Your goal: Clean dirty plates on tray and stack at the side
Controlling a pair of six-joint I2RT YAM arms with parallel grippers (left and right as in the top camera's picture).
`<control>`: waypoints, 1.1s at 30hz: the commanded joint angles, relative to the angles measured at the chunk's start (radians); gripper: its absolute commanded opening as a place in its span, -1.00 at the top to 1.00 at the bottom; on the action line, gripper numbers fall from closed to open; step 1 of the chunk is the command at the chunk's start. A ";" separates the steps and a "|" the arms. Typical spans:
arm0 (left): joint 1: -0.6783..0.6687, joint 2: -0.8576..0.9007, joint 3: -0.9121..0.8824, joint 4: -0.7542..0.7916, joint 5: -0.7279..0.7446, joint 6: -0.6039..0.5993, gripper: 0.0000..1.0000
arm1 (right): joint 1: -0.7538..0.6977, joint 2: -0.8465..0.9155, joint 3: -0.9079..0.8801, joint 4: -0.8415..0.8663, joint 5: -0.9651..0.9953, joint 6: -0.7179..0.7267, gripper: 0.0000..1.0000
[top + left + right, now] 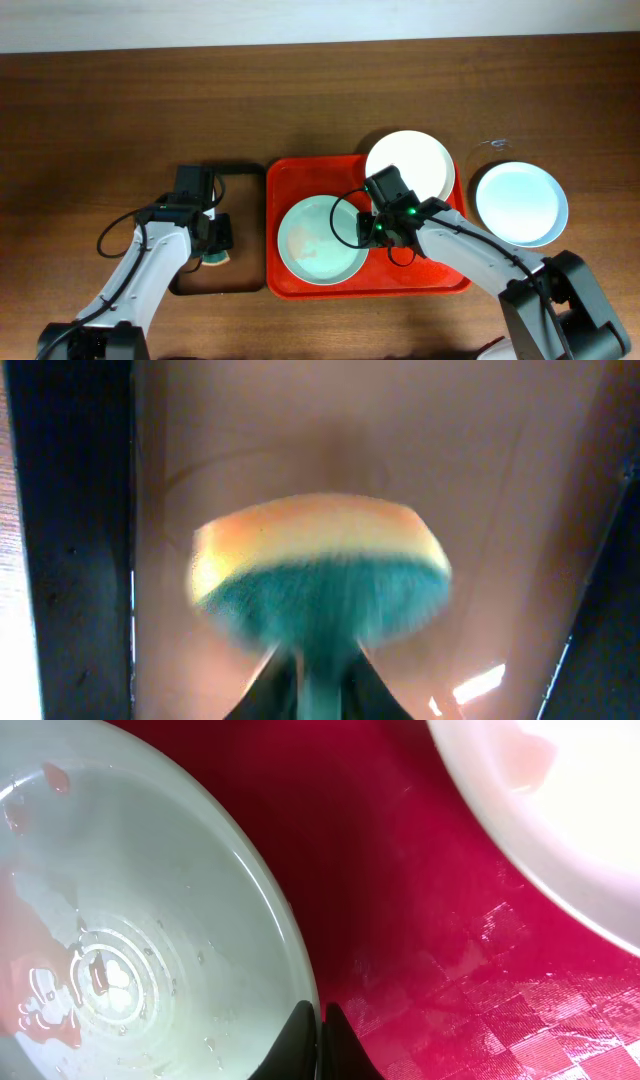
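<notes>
Your right gripper sat near-closed at the rim of the stiff, wet-slick green plate, grasp unclear, rim likely best purchase; left gripper clamped the sponge.

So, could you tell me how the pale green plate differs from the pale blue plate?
The pale green plate lies in the red tray; the pale blue plate sits on the bare table right of it. The green one carries reddish smears; the blue one looks clean. Both are round, shallow and alike in size.
</notes>
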 commanded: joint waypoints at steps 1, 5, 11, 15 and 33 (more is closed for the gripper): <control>0.002 -0.001 0.003 -0.005 0.063 0.008 -0.18 | 0.006 0.009 0.006 0.000 -0.014 0.012 0.92; 0.002 -0.030 0.201 -0.149 0.075 0.008 -0.36 | 0.006 0.009 0.006 0.000 -0.014 0.012 0.87; 0.078 -0.124 0.326 -0.186 0.075 -0.064 -0.74 | 0.006 0.009 0.006 0.000 -0.013 0.012 0.76; 0.160 -0.124 0.326 -0.187 0.090 -0.076 -0.98 | 0.006 0.009 0.006 0.000 -0.013 0.012 0.73; 0.160 -0.124 0.326 -0.186 0.090 -0.076 -0.98 | 0.006 0.015 0.006 0.000 -0.002 0.039 0.52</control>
